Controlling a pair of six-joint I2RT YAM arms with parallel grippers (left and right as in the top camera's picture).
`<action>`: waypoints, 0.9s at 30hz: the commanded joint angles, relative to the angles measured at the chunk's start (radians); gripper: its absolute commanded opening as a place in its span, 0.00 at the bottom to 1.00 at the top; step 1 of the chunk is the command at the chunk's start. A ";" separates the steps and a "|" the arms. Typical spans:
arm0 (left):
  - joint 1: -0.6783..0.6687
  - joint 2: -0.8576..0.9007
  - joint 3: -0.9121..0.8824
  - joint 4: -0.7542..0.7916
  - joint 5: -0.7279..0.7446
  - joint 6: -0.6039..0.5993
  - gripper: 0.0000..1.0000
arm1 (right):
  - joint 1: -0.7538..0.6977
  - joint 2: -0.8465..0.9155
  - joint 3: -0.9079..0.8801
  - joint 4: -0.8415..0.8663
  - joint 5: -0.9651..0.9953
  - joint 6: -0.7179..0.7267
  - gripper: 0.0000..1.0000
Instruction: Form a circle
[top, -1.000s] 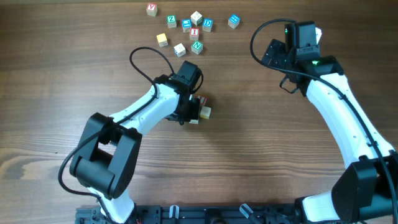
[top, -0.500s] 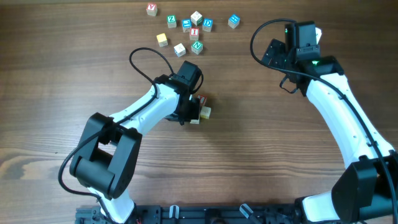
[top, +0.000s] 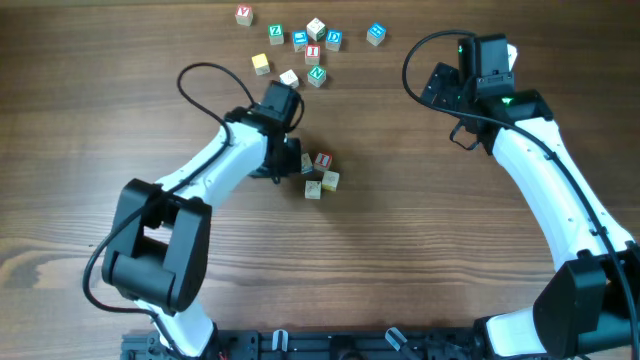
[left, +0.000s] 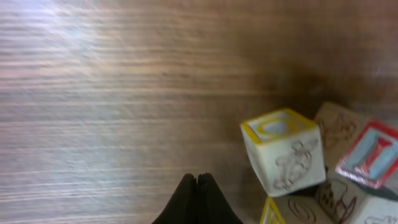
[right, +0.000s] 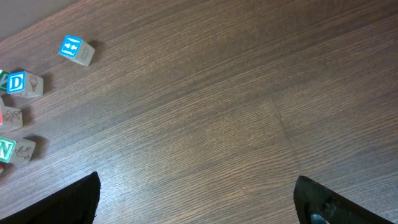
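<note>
Left fingers together, just beside the circle

A dark brown wooden table, its grain running left to right. Near the top of the overhead view lies a loose scatter of small letter cubes. A cube with a red Y sits apart at the left end, and a blue-faced cube apart at the right end. Between them cluster cubes with green, blue and red letters, among them a cube with a blue D. A plain yellowish cube lies at the cluster's lower left.
</note>
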 joint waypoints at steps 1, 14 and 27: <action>0.025 0.003 0.016 -0.002 -0.018 -0.001 0.04 | 0.000 0.003 0.002 0.002 0.014 -0.012 1.00; 0.040 0.012 0.016 0.265 -0.009 -0.002 0.05 | 0.000 0.003 0.002 0.002 0.014 -0.012 1.00; 0.032 0.045 0.012 0.253 0.066 -0.002 0.04 | 0.000 0.003 0.002 0.002 0.014 -0.011 1.00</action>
